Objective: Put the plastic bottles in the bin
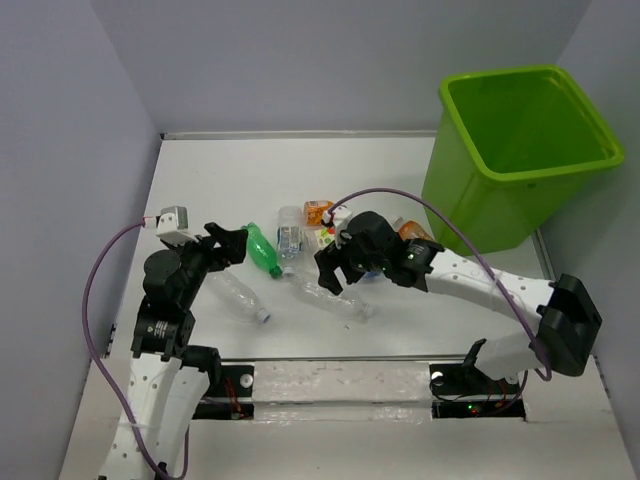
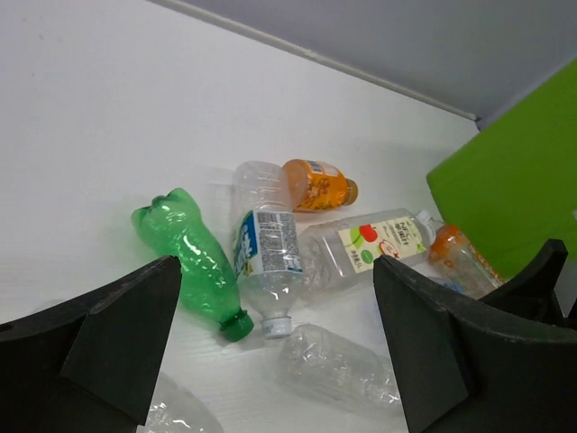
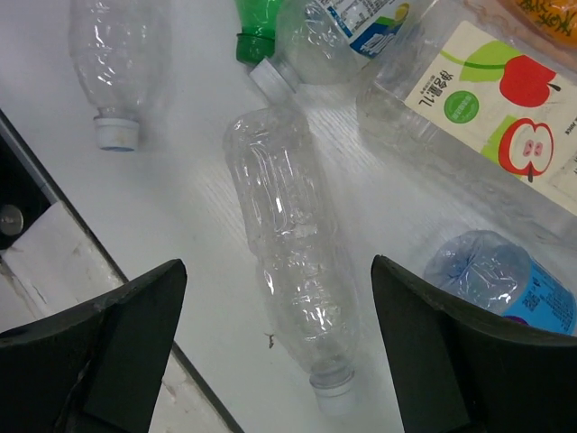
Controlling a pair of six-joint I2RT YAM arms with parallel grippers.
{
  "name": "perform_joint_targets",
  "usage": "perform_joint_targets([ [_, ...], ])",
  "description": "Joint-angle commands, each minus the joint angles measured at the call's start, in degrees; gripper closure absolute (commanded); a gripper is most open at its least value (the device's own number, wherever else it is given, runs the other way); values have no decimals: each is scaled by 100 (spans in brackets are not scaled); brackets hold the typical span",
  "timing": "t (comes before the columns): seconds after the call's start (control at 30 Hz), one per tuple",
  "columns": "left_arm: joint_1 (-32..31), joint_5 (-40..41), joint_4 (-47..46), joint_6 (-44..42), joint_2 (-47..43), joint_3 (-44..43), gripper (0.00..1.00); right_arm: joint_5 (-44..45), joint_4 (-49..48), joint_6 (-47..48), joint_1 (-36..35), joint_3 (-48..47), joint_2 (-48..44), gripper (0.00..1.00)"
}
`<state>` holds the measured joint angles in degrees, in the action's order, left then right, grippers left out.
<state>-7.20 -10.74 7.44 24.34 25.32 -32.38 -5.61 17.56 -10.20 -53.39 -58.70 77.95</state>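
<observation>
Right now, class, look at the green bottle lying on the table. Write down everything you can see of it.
The green bottle is translucent green plastic with a knobbly moulded body and a matching green cap. No label shows, and it looks empty. It lies on its side on the white table, with its cap toward the arms' bases and its base toward the back wall. Its cap end sits close beside the clear blue-labelled bottle; whether they touch is unclear. Nothing grips it.
</observation>
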Motion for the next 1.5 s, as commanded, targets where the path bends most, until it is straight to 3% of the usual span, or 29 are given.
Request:
perform_joint_targets([
  [0.0,78,898,283,264,385,-286,1,-150,-113,500,-102,-546,527,11],
  [0.33,79,2084,1022,870,1572,-585,1,-283,-16,861,-260,-1038,1898,11],
  [0.6,79,1892,1997,1274,1757,-779,1,103,-279,888,-497,-916,2426,12],
  [0.7,79,1901,2112,1416,1748,-655,1,296,-455,835,-559,-819,2383,30],
  [0.8,79,1734,2209,1363,2002,-665,1,534,-473,721,-612,-644,1955,46],
  [0.87,79,1707,2279,1381,2378,-647,1,525,-438,651,-612,-495,1550,49],
  [1.0,79,1768,2543,1319,3214,-840,1,552,-341,466,-612,-423,-102,57],
  [1.13,79,1777,2481,1319,3908,-823,1,1218,-297,536,-612,-835,-1349,60],
  [1.3,79,1856,2342,1416,4156,-770,1,2939,-367,1624,-612,-1924,-1924,62],
  [1.4,79,1857,2174,1477,4165,-708,3,4214,-1339,3072,-490,-2435,-1924,63],
  [1.47,79,1717,2060,1460,4113,-664,9,4506,-2522,3724,185,-2532,-1863,65],
])
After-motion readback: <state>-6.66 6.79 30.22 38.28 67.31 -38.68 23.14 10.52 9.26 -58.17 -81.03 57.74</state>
